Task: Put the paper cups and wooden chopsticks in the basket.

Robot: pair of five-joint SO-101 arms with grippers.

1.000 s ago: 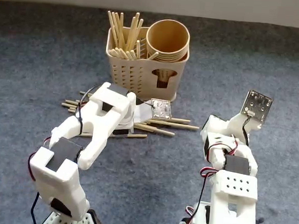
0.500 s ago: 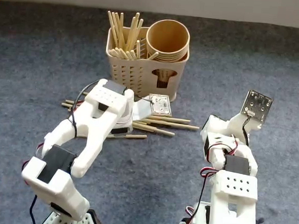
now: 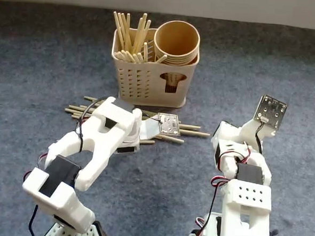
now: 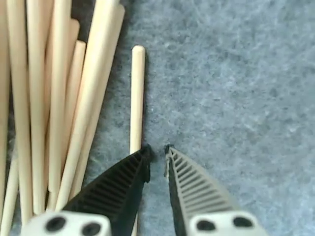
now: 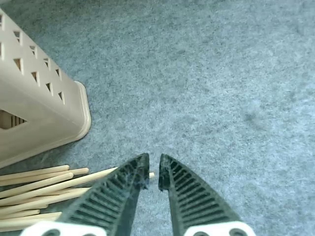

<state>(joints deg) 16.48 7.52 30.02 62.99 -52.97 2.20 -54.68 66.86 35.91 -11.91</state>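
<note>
the basket [image 3: 149, 82] already holds the cups [image 3: 176, 41]. loose chopsticks [image 3: 191, 132] lie on the carpet [image 3: 267, 76] just in front of it. the left gripper [image 4: 156, 150] sits low beside them, jaws almost together on nothing. the right gripper [image 5: 153, 172] is likewise empty. best next: open wide, straddle the lone stick [image 4: 137, 93], and close mid-shaft.

Inside the beige perforated plastic basket [image 3: 149, 82], stacked brown paper cups [image 3: 176, 41] sit right, upright wooden chopsticks [image 3: 131, 39] left; loose wooden chopsticks [image 3: 191, 132] lie just nearer.
</note>
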